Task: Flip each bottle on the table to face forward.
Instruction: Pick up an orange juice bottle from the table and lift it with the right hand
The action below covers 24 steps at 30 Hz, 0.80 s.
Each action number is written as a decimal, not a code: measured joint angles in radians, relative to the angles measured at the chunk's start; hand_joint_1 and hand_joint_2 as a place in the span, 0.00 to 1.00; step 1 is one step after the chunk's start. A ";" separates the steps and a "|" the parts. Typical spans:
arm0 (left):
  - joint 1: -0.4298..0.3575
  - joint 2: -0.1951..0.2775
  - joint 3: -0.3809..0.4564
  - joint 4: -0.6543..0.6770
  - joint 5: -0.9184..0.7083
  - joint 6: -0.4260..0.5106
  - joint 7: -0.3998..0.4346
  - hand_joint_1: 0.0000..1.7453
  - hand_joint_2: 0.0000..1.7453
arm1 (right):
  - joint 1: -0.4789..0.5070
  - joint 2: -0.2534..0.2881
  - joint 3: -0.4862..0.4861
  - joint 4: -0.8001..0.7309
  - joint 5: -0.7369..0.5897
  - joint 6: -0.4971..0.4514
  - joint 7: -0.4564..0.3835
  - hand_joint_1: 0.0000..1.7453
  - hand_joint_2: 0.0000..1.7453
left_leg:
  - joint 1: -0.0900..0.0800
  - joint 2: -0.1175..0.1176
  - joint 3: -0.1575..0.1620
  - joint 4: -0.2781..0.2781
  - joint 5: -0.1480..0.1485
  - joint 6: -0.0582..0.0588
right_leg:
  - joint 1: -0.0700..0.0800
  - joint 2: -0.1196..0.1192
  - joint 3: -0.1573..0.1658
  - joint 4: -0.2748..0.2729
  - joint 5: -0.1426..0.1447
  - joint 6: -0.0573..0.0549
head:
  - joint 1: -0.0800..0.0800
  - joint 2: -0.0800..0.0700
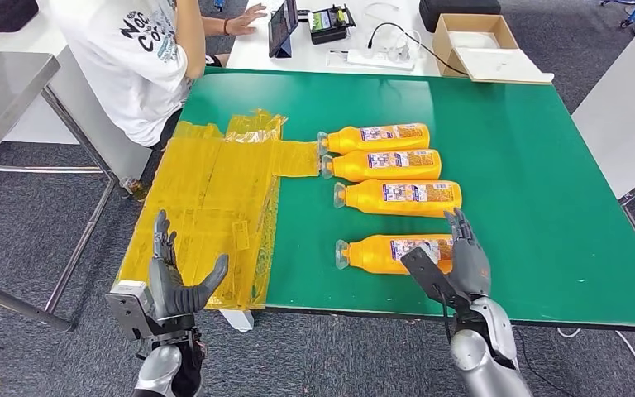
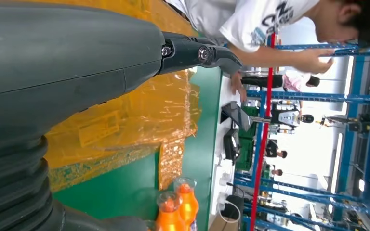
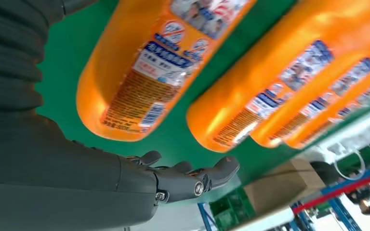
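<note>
Several orange bottles lie on their sides in a column on the green table (image 1: pixel 504 141), caps pointing left, labels up. The nearest bottle (image 1: pixel 393 252) lies close to the front edge; the others (image 1: pixel 398 198) (image 1: pixel 384 165) (image 1: pixel 376 137) lie behind it. My right hand (image 1: pixel 461 258) hovers open at the base end of the nearest bottle (image 3: pixel 144 62), fingers (image 3: pixel 192 178) stretched out beside it, nothing held. My left hand (image 1: pixel 174 277) is open in front of the table's left part over the yellow plastic sheet (image 1: pixel 207 207).
A person in a white T-shirt (image 1: pixel 145 50) leans at the table's far left corner. A white table behind holds a tablet (image 1: pixel 281 29), a small device (image 1: pixel 331 22), cables and a cardboard box (image 1: pixel 475 41). A grey table (image 1: pixel 4 91) stands at left.
</note>
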<state>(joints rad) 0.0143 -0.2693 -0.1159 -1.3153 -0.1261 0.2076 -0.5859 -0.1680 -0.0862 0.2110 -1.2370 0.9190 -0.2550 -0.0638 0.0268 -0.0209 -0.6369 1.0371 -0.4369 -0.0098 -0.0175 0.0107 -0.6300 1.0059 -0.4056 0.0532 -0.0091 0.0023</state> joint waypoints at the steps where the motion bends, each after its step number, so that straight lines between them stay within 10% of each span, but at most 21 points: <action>1: 0.000 0.000 0.003 0.002 0.000 0.000 0.000 0.00 1.00 | -0.003 -0.005 0.000 0.006 -0.001 0.004 0.000 0.00 1.00 | 0.000 0.000 0.000 0.000 0.000 0.000 | 0.000 0.000 0.000 0.000 0.000 0.000 | 0.000 0.000; 24: -0.046 0.002 0.030 0.098 -0.012 -0.035 -0.003 0.00 1.00 | -0.247 -0.132 0.176 0.270 -0.078 0.268 -0.034 0.00 1.00 | 0.000 0.000 0.001 0.000 0.001 0.000 | 0.000 0.000 0.001 0.000 0.000 0.000 | 0.000 0.000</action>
<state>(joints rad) -0.0322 -0.2670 -0.0859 -1.2171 -0.1386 0.1726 -0.5893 -0.4154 -0.2180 0.3871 -0.9674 0.8405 0.0129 -0.0974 0.0269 -0.0205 -0.6358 1.0372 -0.4363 -0.0094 -0.0173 0.0111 -0.6292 1.0061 -0.4051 0.0536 -0.0093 0.0023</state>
